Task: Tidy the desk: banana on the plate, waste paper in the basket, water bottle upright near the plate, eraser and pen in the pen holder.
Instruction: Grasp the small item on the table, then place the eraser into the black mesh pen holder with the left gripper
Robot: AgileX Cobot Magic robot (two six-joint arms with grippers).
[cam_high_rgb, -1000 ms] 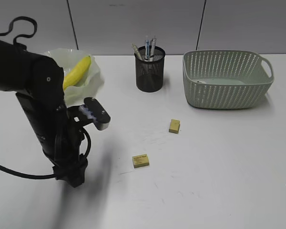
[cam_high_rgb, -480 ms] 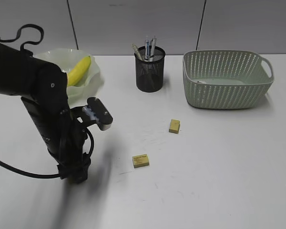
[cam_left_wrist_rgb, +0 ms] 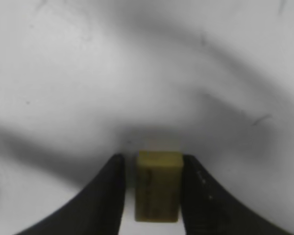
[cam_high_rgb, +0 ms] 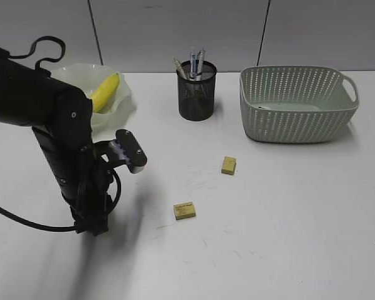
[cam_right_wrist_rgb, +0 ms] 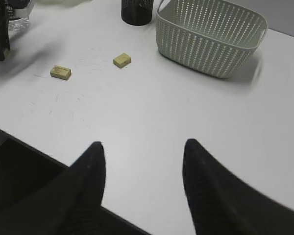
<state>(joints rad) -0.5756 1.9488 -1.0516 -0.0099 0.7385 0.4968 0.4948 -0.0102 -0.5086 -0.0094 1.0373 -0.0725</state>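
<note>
**A:** Left arm (cam_high_rgb: 62, 144) has leaned a bit to the right vs a sec ago, low end up a touch, so more of the plate (cam_high_rgb: 122, 103) shows. Nothing else moved.

**B:** Ext view, what's done?

**A:** Banana (cam_high_rgb: 105, 92) is on the plate. Pen holder (cam_high_rgb: 196, 90) stands btwn plate and basket (cam_high_rgb: 297, 103), pens in it already. Two erasers lie loose on the bench (cam_high_rgb: 287, 212): near eraser (cam_high_rgb: 184, 210) and far eraser (cam_high_rgb: 229, 165), well apart. Can't tell if paper's in the basket, and I can't make out the bottle for sure.

**B:** Left wrist?

**A:** Left fingers (cam_left_wrist_rgb: 108, 196) are closed down narrow round a third eraser (cam_left_wrist_rgb: 158, 188), which stands upright btwn them. The arm hides it in the ext view. Right pad looks to be touching it, but there's a thin light strip on the other side, so I can't tell if the pinch is firm. Pic is blurry.

**B:** Right wrist?

**A:** Right fingers (cam_right_wrist_rgb: 90, 181) are spread wide w/ nothing in them, over the front edge of the bench. Both loose erasers and the basket are far ahead of them.

**B:** So the step is?

**A:** I'd say eraser grip, left side. Next it needs a sure squeeze, then let go on the bench by the plate
</note>
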